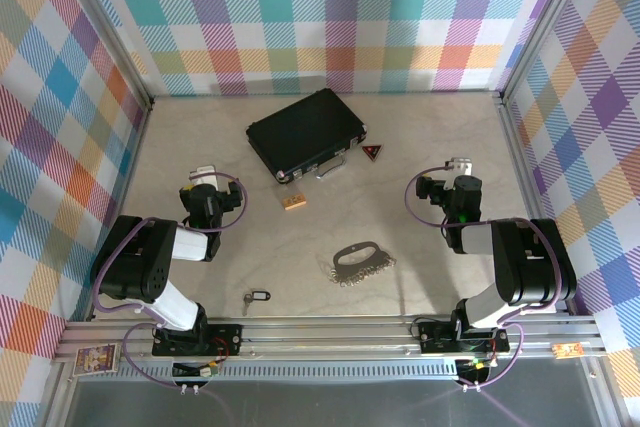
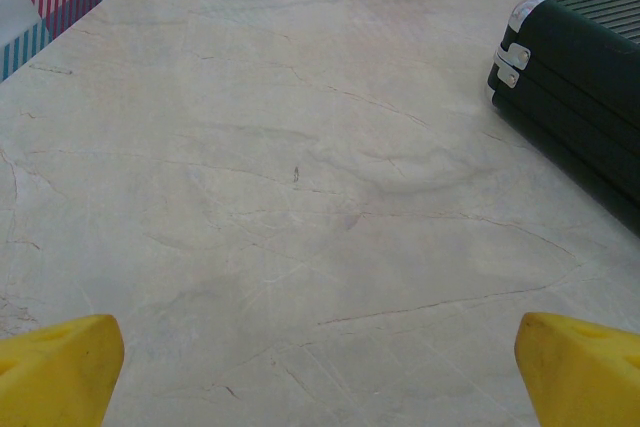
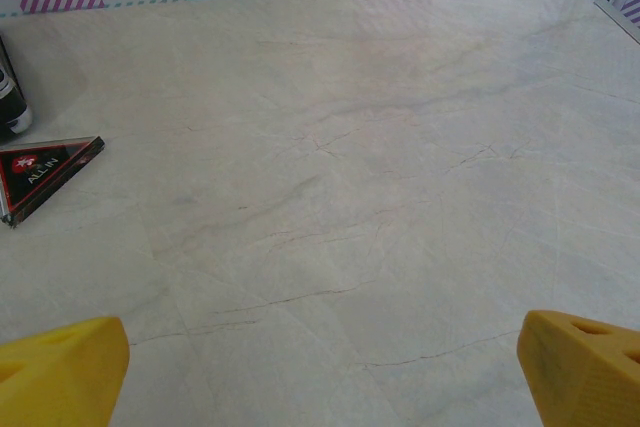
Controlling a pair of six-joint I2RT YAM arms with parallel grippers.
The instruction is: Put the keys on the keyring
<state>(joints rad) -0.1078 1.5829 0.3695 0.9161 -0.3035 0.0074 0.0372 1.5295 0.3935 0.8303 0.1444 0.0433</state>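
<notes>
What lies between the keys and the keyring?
Nothing. In the top view, the stretch between the keys and the keyring is bare.

Black triangular token point(image 3: 45, 172), flat on the tabletop: white lettering "ALL-IN" on its face, with a small red-and-white emblem above the word, too small to make out. Small printed label point(image 1: 97, 357) on the frame rail at the near left corner: print illegible.

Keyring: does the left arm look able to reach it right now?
Probably yes: the keyring lies alone on bare table near that arm's base, and the open left gripper holds nothing.
</notes>
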